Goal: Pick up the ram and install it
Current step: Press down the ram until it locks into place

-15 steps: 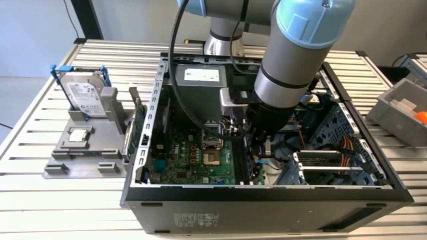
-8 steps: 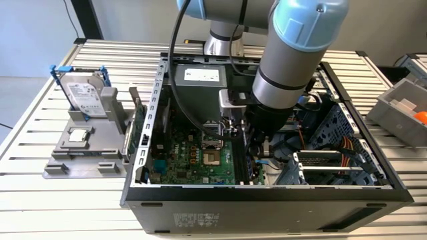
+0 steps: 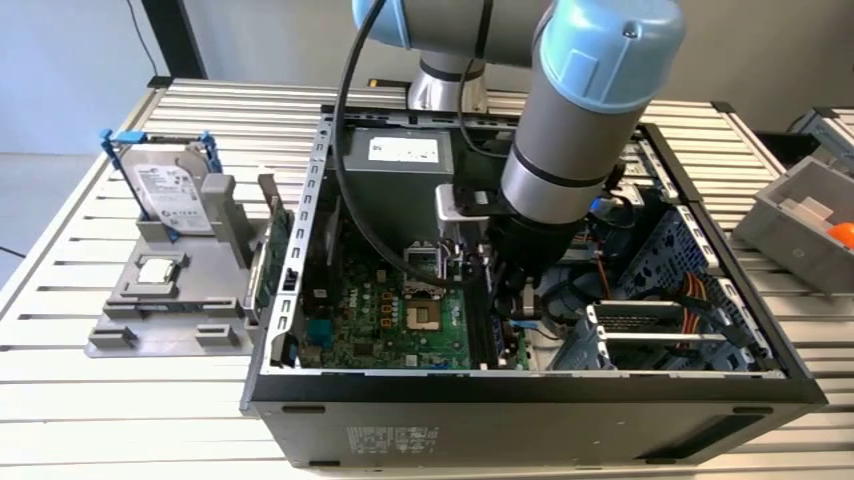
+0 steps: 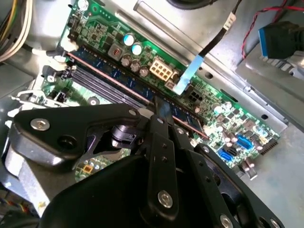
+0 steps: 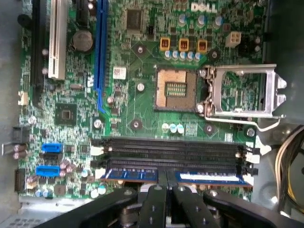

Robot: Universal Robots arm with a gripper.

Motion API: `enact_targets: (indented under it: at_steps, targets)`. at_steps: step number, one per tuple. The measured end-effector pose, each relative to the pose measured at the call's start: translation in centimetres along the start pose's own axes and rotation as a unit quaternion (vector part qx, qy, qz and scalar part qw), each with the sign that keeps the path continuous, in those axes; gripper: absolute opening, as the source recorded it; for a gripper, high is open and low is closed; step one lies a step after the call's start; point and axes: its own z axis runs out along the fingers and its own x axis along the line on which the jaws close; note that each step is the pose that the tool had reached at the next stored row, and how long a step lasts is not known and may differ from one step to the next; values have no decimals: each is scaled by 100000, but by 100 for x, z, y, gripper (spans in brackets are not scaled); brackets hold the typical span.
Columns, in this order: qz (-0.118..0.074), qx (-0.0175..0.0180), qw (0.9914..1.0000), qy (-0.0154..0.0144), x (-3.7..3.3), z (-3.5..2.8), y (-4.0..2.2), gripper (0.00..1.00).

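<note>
The grey open-sided computer case (image 3: 534,395) is lying on the slatted table, with the green motherboard (image 5: 142,104) exposed inside it. The black two-fingered gripper (image 5: 166,183) is clamping the ram (image 5: 209,176) — a long blue memory stick — at mid-length, its lower edge sitting in the nearest black slot (image 5: 171,164). Judgement: seating is going best with the stick upright, pressure straight down and even — both white end latches (image 5: 250,168) closing.

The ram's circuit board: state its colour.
Blue. The ram sits in a motherboard slot, seen best in the first wrist view.
</note>
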Motion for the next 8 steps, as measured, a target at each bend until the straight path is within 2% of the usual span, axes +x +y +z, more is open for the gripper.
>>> enact_targets:
  at_steps: [2, 3, 8]
  targets:
    - [-2, -28, 100000, 59, -6, -16, 1, 0]
    - [-7, 2, 100000, -120, -13, -45, 0, 0]
    - [-2, -19, 100000, -8, -13, -278, 7, 0]
